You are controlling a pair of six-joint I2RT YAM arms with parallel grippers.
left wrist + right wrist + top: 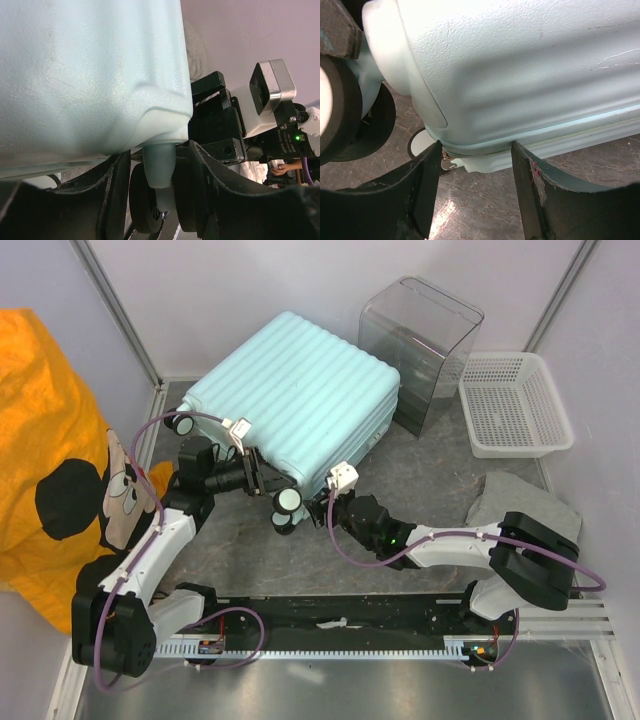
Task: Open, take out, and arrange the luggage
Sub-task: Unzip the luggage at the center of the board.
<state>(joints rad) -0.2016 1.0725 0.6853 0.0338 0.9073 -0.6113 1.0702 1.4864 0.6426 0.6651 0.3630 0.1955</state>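
The mint ribbed luggage (300, 400) lies flat and closed on the table. My left gripper (258, 472) is at its near-left edge. In the left wrist view its jaws (157, 200) close around a black spinner wheel (142, 200) and its mint stem under the shell (90, 75). My right gripper (335, 498) is at the near corner, beside the wheels (288, 502). In the right wrist view it (475, 195) is open and straddles the shell's lower corner (520, 75) at the zipper seam (580, 134). A metal zipper pull (446, 161) sits by the left finger.
A clear plastic box (420, 340) stands behind the suitcase on the right. A white mesh basket (515, 405) is at the back right. A grey cloth (520, 495) lies in front of it. Orange printed fabric (50, 460) hangs at the left.
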